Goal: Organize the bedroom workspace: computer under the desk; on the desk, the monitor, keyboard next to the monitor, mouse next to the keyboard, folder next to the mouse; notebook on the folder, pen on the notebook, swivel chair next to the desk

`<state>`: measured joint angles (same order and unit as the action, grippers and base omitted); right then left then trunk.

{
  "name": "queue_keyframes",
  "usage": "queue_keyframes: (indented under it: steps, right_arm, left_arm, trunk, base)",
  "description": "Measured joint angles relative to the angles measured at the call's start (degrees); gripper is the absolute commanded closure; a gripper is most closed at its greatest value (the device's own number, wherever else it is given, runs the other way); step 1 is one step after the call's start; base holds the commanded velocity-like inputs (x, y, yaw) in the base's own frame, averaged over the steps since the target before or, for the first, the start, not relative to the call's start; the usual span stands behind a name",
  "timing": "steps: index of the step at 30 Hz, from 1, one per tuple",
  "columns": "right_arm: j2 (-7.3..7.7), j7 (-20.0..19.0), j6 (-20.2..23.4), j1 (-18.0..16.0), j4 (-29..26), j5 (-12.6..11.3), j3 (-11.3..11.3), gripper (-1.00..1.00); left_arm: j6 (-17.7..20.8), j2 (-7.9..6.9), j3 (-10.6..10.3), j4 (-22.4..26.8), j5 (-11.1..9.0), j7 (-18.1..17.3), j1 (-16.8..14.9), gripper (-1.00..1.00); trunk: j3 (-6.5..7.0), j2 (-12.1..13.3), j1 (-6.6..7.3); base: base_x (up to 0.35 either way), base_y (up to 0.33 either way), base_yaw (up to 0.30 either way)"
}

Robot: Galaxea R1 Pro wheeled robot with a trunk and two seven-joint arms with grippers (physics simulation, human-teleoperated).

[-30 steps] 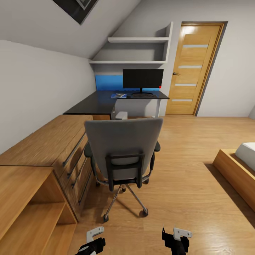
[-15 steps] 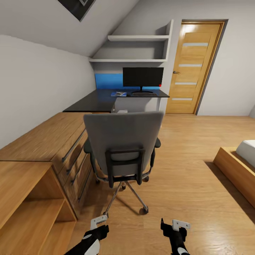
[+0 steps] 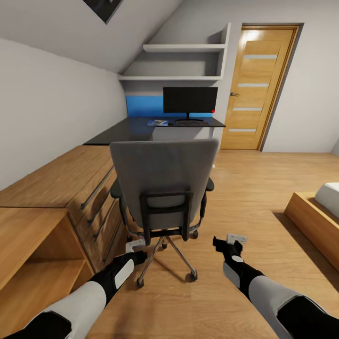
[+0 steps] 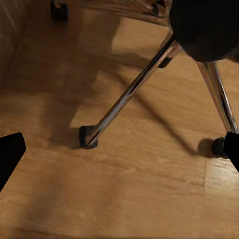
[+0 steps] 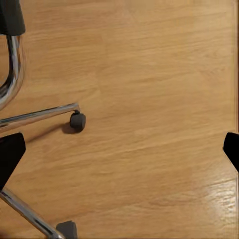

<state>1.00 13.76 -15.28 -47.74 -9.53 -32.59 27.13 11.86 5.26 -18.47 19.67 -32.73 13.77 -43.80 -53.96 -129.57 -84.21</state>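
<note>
Left gripper [image 3: 135,245] and right gripper [image 3: 234,238] hang wide open and empty, low behind the swivel chair [image 3: 162,188]; monitor [image 3: 190,100] stands on the worktop [image 3: 136,129].

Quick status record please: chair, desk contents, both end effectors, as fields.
chair: swivel chair on the wood floor, its back toward the camera, short of the desk
desk top: monitor upright, keyboard in front of it, blue folder beside that
left end effector: open, empty, near the chair base
right end effector: open, empty
</note>
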Motion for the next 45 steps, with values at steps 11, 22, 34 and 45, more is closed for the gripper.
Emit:
queue_keyframes:
  steps: [11,22,34,45]
  right_arm:
    - [-0.30,-0.2,0.2,-0.8,0.7,-4.2,0.3,-1.00]
    - [-3.85,-8.7,3.0,-0.7,0.7,-3.1,0.7,-1.00]
    - [-4.86,-14.5,3.2,-0.5,0.3,1.5,1.2,-1.00]
    - [-5.12,-14.5,3.2,-0.5,0.1,1.9,1.2,-1.00]
  left_arm:
    - [-18.8,1.61,-0.3,-9.6,-0.1,-0.2,-0.6,-1.00]
    - [-16.3,4.73,-1.4,-11.5,0.1,-0.2,-0.6,-1.00]
    - [-13.1,4.74,-2.2,-11.9,0.1,0.1,-0.6,-1.00]
    - [-2.8,4.74,-2.5,0.2,-0.4,0.2,-0.6,-1.00]
  trunk:
    - [-1.98,-4.4,-2.42]
    - [-3.95,-8.8,-4.83]
    - [-6.11,-13.6,-7.47]
    - [-8.54,-13.8,-7.76]
  base:
    - [0.000,0.000,0.000]
    - [0.000,0.000,0.000]
    - [0.000,0.000,0.000]
    - [0.000,0.000,0.000]
